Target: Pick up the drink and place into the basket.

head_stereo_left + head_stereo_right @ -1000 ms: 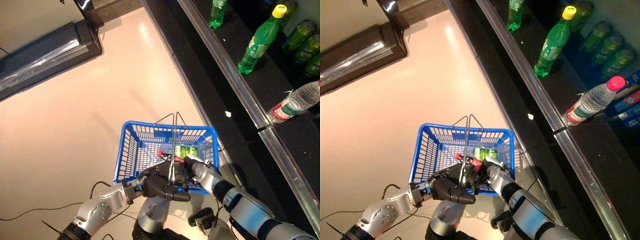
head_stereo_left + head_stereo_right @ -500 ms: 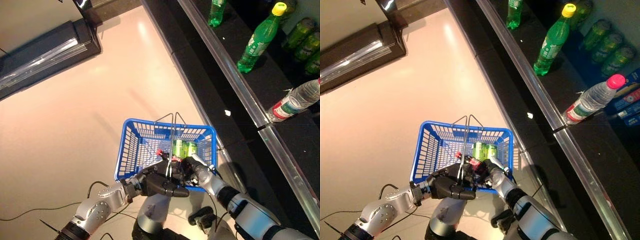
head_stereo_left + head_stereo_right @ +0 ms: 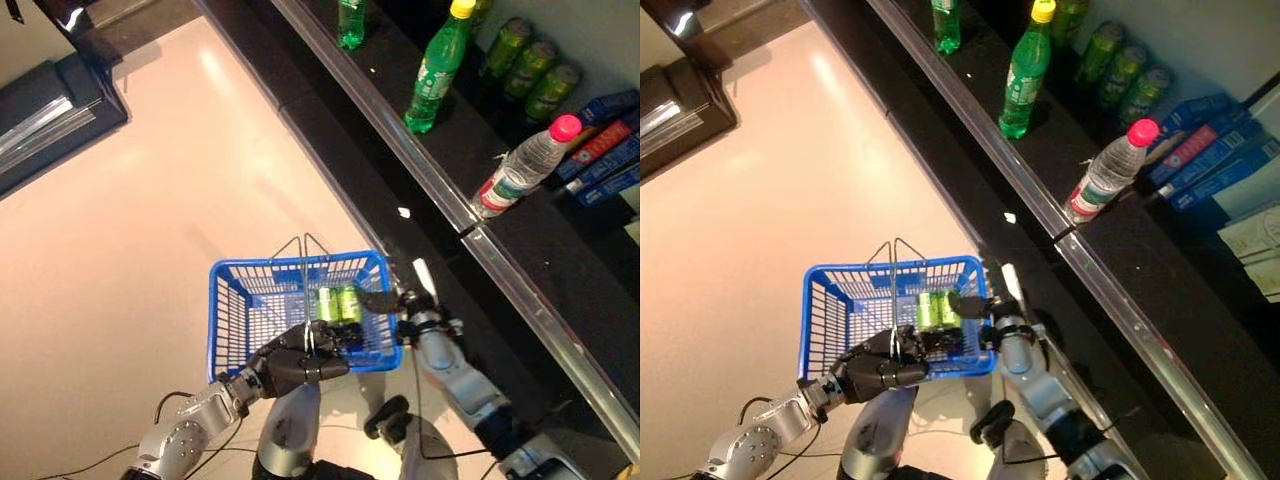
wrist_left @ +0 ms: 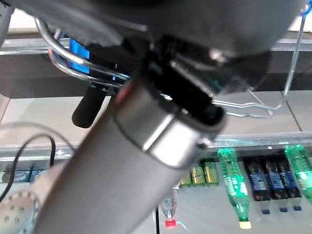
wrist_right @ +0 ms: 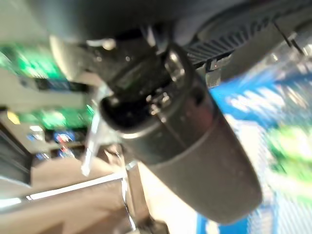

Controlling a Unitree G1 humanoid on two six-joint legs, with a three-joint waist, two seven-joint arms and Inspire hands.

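Note:
The blue basket (image 3: 228, 322) hangs over the pale floor, with my left hand (image 3: 292, 365) shut on its wire handles (image 3: 305, 250) at the near rim. Two green cans (image 3: 338, 303) lie inside on the right. A dark drink shape next to them is partly hidden by the left hand. My right hand (image 3: 408, 298) sits at the basket's right rim, fingers straight and holding nothing, with one dark finger reaching over the rim and the white thumb cover pointing up. The left wrist view shows the wire handles (image 4: 73, 66) under that hand's bulk.
A black shelf with a metal rail (image 3: 440, 190) runs along the right. On it stand a green bottle (image 3: 432, 75), a pink-capped water bottle (image 3: 520, 170), green cans (image 3: 530, 75) and blue boxes (image 3: 605, 150). A dark cabinet (image 3: 50, 100) stands at the far left.
The camera has shifted. My right hand, which was inside the basket by a red-capped drink, has drawn back to the right rim with straight fingers. The left hand still grips the handles.

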